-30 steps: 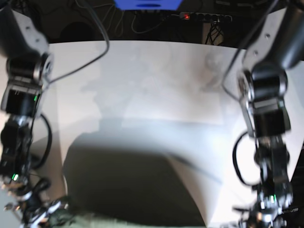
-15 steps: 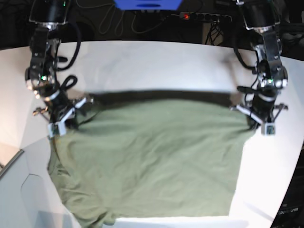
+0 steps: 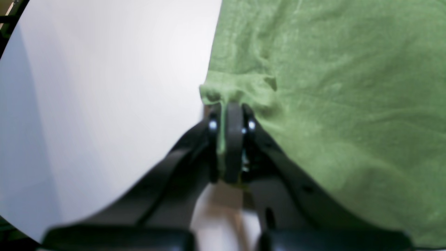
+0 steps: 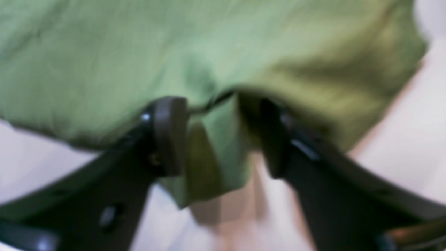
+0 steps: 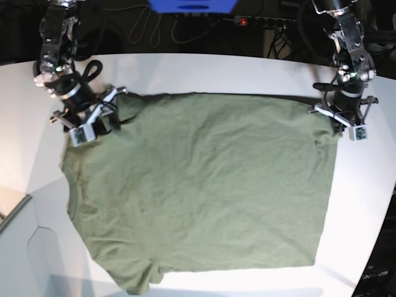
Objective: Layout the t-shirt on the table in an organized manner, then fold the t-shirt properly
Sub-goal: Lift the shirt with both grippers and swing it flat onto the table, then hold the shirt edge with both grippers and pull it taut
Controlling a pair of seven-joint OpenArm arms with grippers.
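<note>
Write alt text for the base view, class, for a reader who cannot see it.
An olive-green t-shirt lies spread almost flat on a white table, seen from above. Two robot arms reach to its far corners: the right hand, jaws apart, at the corner on the picture's left, and the left hand, shut on the cloth, at the picture's right.

Beyond the far edge of the worktop, a black power strip [image 5: 267,22] with a small red light lies between the two sets of fingers and farther back than both. A blue object [image 5: 192,5] sits at the top edge, what it is unclear, cut off by the frame. Dark cables [image 5: 145,28] trail across the dim floor beside them.
</note>
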